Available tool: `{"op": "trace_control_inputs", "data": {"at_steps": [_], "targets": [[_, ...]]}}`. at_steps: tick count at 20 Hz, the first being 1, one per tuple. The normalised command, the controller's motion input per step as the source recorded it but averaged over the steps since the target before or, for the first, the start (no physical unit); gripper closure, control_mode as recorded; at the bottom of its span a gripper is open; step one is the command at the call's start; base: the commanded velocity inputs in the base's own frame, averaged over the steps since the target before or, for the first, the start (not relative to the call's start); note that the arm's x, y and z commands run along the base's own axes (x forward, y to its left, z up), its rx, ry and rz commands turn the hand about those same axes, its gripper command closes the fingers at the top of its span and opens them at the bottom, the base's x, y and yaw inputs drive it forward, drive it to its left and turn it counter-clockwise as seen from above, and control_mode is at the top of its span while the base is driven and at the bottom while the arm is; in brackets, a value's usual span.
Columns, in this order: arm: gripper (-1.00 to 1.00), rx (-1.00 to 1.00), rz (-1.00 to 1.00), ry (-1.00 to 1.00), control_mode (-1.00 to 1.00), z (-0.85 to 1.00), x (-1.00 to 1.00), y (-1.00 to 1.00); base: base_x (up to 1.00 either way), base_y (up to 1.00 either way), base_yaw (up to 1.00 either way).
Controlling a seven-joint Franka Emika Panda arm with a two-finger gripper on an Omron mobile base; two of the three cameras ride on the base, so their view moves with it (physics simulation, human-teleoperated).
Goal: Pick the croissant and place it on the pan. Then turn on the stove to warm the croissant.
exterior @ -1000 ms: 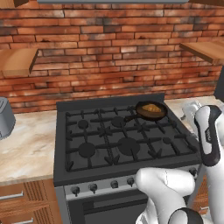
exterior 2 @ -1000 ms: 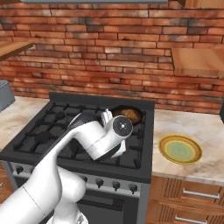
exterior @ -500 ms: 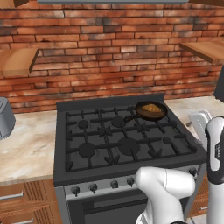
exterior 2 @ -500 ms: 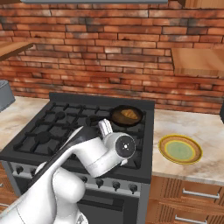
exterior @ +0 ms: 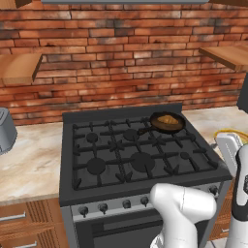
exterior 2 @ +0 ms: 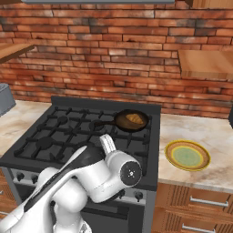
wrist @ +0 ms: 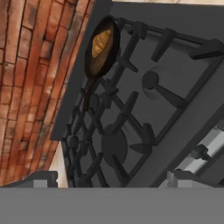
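Observation:
The croissant (exterior: 168, 119) lies inside the small dark pan (exterior: 156, 118) on the back right burner of the black stove (exterior: 121, 162). From the right base view the croissant (exterior 2: 134, 119) rests in the pan (exterior 2: 122, 121) with its handle pointing left. In the hand view the pan (wrist: 93, 66) and croissant (wrist: 101, 42) are far off at the top, and the stove's knobs (wrist: 199, 152) sit at lower right. My gripper (wrist: 108, 179) hovers above the stove's front right corner, well away from the pan. It is open, with its fingertips (wrist: 37, 178) wide apart and nothing between them.
A yellow-green plate (exterior 2: 187, 155) lies on the counter right of the stove. A grey appliance (exterior: 5, 131) stands on the left counter. Knobs (exterior: 102, 207) line the silver front. Wooden shelves (exterior: 225, 53) hang on the brick wall. My arm's elbow (exterior 2: 113, 170) bulges before the stove front.
The arm has drawn back from over the pan and dropped lower toward the stove's front right. Pan and croissant have stayed put.

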Motion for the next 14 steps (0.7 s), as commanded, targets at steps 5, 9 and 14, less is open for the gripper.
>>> {"op": "trace_control_inputs", "data": {"at_steps": [5, 9, 14], "targets": [[-1.00, 0.00, 0.03, -0.09, -1.00, -0.16, -0.19, -0.03, 0.00, 0.00, 0.00], [-1.00, 0.00, 0.04, -0.12, -1.00, -0.25, -0.20, -0.01, 0.00, 0.00, 0.00], [-1.00, 0.00, 0.04, -0.15, -1.00, -0.30, -0.17, 0.00, 0.00, 0.00, 0.00]]}}
